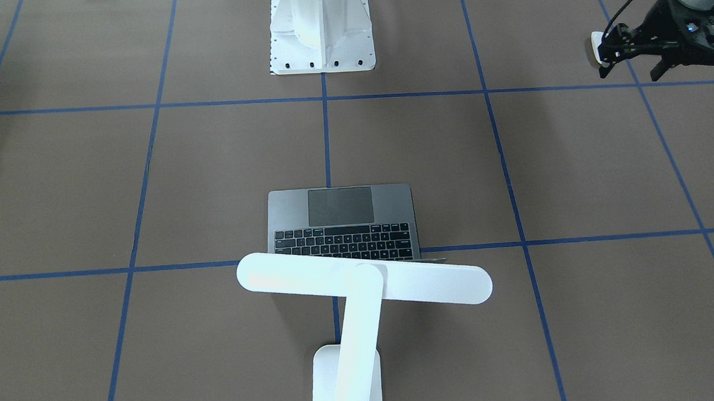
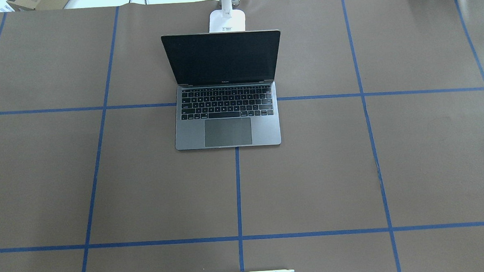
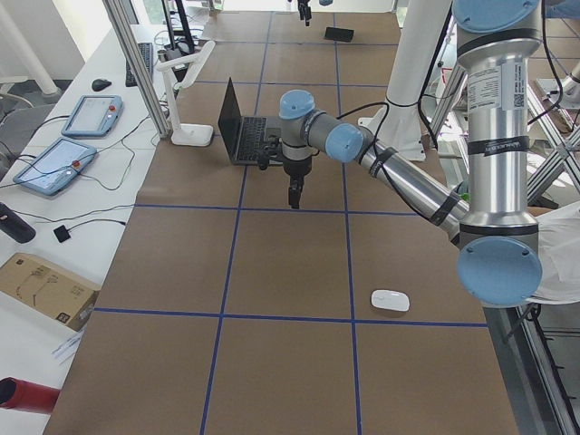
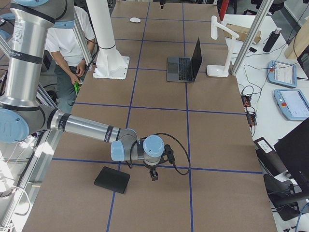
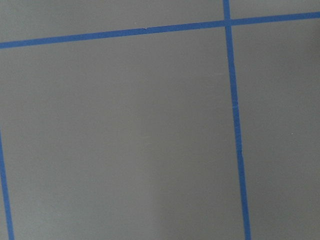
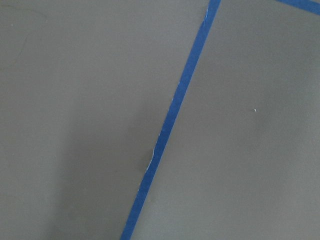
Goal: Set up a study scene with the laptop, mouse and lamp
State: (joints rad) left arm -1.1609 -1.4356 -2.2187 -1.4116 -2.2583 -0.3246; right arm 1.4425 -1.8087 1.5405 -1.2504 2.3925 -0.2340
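The laptop (image 1: pixel 343 225) stands open at mid-table, also in the overhead view (image 2: pixel 226 112). The lamp (image 1: pixel 366 280) stands behind it, its bar head up high and its base (image 2: pixel 227 20) on the table. The mouse (image 3: pixel 390 300) lies on the table near the robot's left side, partly hidden behind the gripper in the front view (image 1: pixel 595 42). My left gripper (image 1: pixel 628 71) hangs open and empty above the table, apart from the mouse. My right gripper (image 4: pixel 153 176) hovers low at the table's right end; I cannot tell if it is open or shut.
A flat black pad (image 4: pixel 112 180) lies beside the right gripper. The white bolted pedestal (image 1: pixel 321 29) stands at the robot's side of the table. Both wrist views show only brown table cover with blue tape lines. A person (image 4: pixel 72 43) sits beyond the table.
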